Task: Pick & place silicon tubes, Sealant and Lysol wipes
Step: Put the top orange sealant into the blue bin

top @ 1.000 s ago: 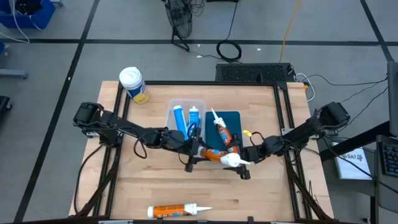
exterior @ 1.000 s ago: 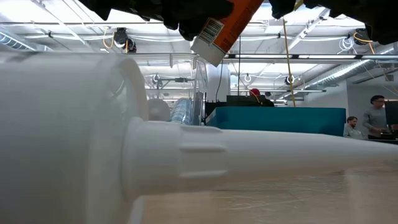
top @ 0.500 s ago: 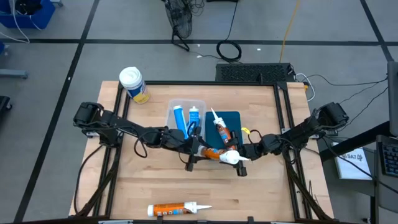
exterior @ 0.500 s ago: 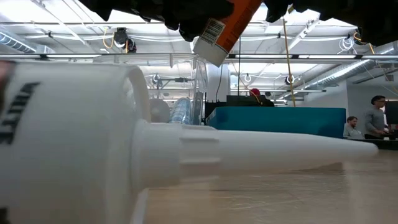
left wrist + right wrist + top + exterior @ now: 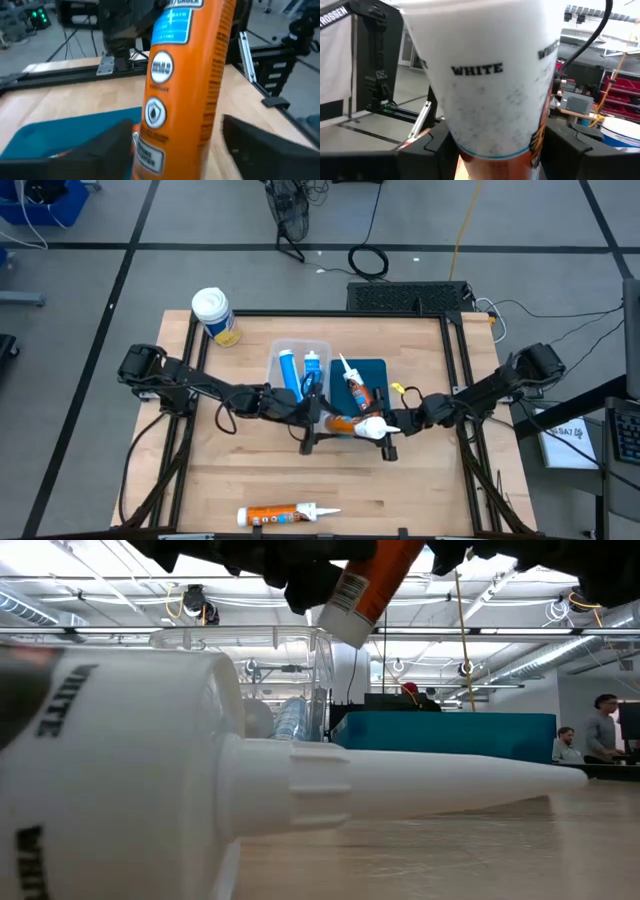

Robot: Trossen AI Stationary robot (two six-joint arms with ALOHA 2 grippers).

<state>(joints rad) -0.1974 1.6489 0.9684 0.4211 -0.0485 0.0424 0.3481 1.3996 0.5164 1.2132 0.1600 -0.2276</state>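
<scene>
Sealant cartridge (image 5: pixel 350 424), held above the bench middle beside the teal tray (image 5: pixel 375 370), has just passed hands: right tool (image 5: pixel 385 434) now closed on it, left tool (image 5: pixel 318 423) opened wide, so placing can follow.

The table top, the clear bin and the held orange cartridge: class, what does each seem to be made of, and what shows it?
Table top: likely wood, pale with plank seams, matte.
Clear bin: probably plastic, see-through, since the blue tubes show through.
Orange cartridge: printed label over what may be plastic or card; its white nozzle end looks like matte plastic, scuffed grey.
</scene>
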